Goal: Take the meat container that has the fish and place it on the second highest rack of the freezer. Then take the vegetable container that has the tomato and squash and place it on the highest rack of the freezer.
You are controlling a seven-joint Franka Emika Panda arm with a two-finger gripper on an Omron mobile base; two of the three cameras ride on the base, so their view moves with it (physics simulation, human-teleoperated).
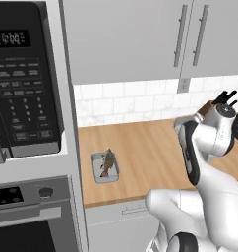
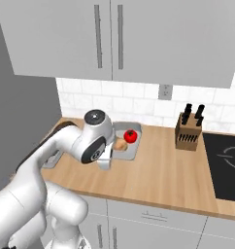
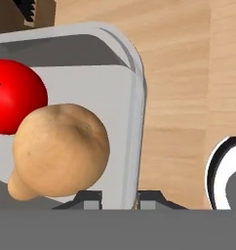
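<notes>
Squash [image 3: 59, 149] and tomato [image 3: 15, 95] sit right up close in the vegetable container [image 3: 115, 97], whose edge the fingers [image 3: 120, 199] pinch. It rests on the worktop [image 2: 158, 175]. Over by the oven, the meat container [image 1: 105, 167] with its fish [image 1: 107, 162] waits too, so I think both trips to the freezer are left. Nearby stands a knife block [image 2: 189, 131], not blocking anything.

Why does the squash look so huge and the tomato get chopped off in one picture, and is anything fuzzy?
In the hand view the camera sits close, so the squash looms large and the tomato is cut by the left edge; edges stay sharp. In the right base view both look small in the vegetable container, evenly lit, no glare. In the left base view the fish is small and slightly soft.
</notes>
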